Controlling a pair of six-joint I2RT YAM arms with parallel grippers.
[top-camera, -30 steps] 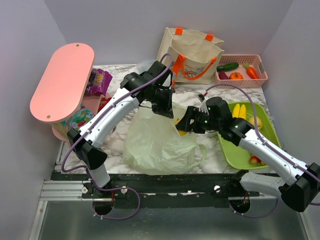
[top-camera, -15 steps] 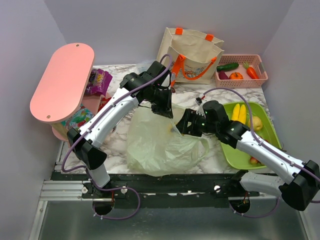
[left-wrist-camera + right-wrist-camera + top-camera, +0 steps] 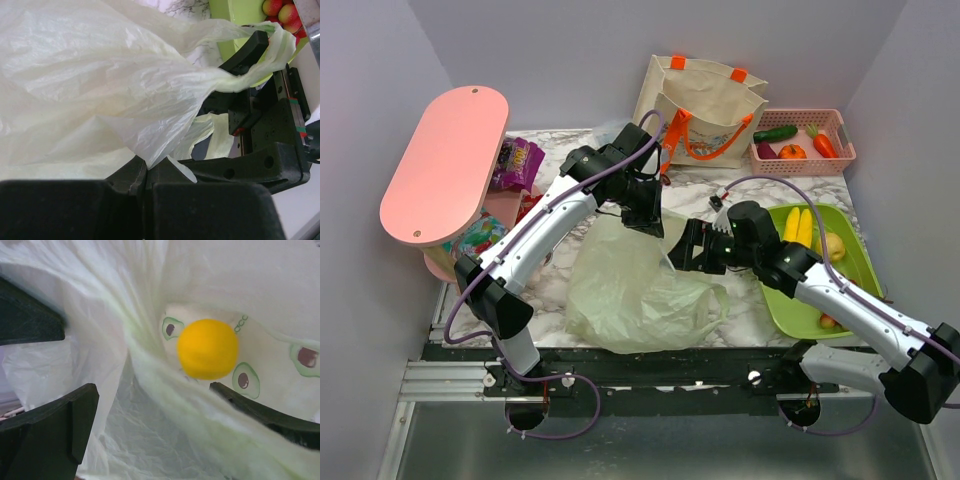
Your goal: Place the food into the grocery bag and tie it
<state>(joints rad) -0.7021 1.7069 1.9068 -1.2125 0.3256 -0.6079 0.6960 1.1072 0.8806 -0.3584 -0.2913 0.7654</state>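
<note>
Grey walls stand around a white marble table (image 3: pixel 740 190). In the view from above, the pale green grocery bag (image 3: pixel 630 295) lies in the middle of it. A green tray (image 3: pixel 798 312) is at 4 o'clock with bananas (image 3: pixel 798 224) on it. A cloth tote (image 3: pixel 705 105) stands at 12 o'clock.

The left hand (image 3: pixel 648 215) is squeezed tight on the top edge of the grocery bag and lifts it up. The right hand (image 3: pixel 682 252) is at the bag's mouth with its fingers (image 3: pixel 75 412) wide apart and nothing between them. A round yellow fruit (image 3: pixel 207 348) sits past them, inside the bag.

It looks like this fruit has gone in, and more fruit waits on the tray. The right hand should now back out slowly toward 3 o'clock. In the left wrist view, a strip of the bag lies over one right finger (image 3: pixel 248 48), so a fast pull could drag the bag along. The fingers should be kept apart and slid out straight. The left hand should hold the edge high so the mouth does not flop shut.
</note>
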